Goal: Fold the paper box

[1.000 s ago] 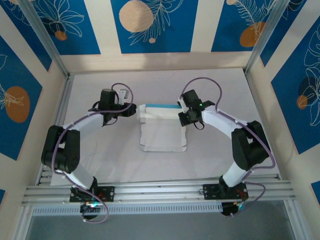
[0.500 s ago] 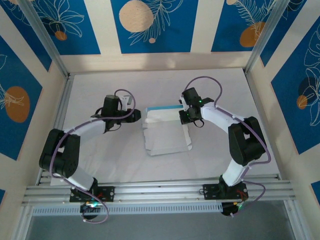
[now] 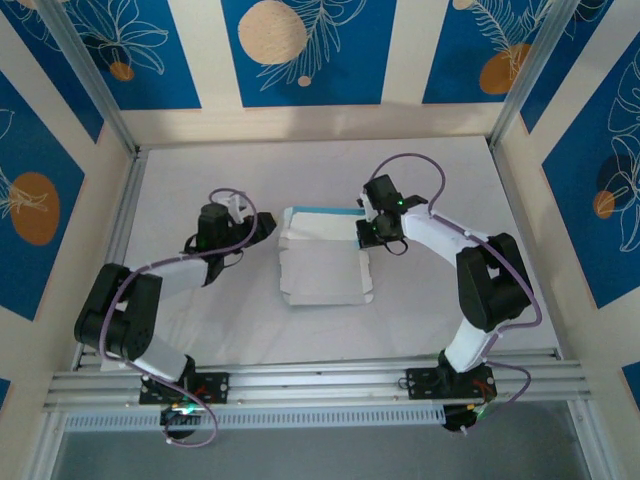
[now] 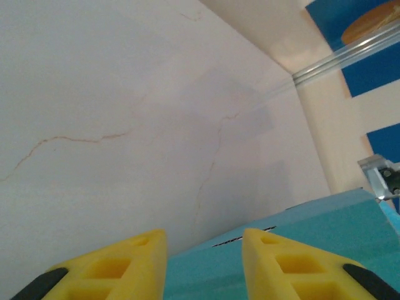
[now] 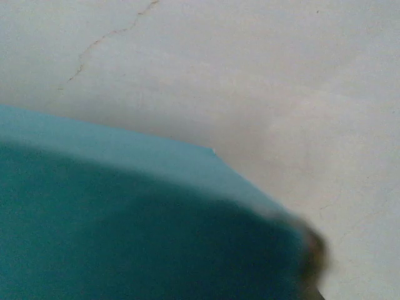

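Left end effector (image 3: 262,226) backs away from the paper box (image 3: 325,265), fingers apart. The box settles mid-table, and the right end effector (image 3: 366,228) stays clamped on its raised far flap, so folding looks barely started.

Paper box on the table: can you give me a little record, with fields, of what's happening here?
Paper box: mostly flat sheet, white side up, blue flap showing along far edge
Left end effector: open, at the box's far left corner
Right end effector: shut, apparently pinching the box's right edge
Table: white, box near its middle
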